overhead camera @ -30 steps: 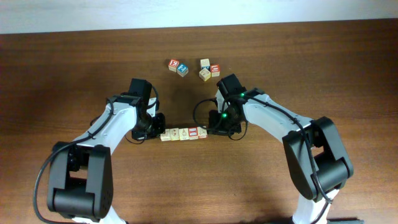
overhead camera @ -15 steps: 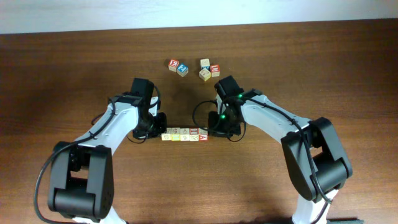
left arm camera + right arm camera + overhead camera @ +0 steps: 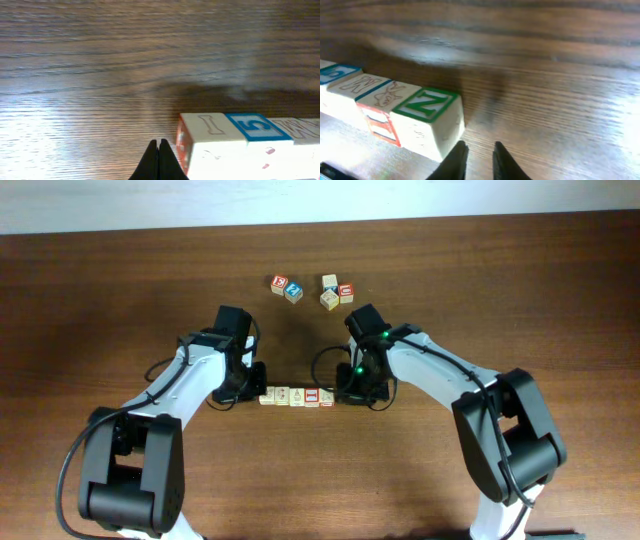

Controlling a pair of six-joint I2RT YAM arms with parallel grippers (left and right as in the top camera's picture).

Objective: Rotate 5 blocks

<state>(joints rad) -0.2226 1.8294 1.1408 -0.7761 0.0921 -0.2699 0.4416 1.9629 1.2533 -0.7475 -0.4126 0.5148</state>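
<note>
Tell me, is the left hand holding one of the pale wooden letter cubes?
No, the left hand is shut with nothing between its tips, just beside the nearest pale wooden letter cube.

The blocks (image 3: 297, 396) are five little pale-wood cubes sitting flat on the counter (image 3: 120, 300) in one straight left-to-right row, faces touching. From above, most tops show a printed letter or picture. The red-framed block (image 3: 312, 395) is second from the right. Up close, the right end block (image 3: 427, 117) shows a green-framed N and the left end block (image 3: 210, 132) shows an I.
</note>
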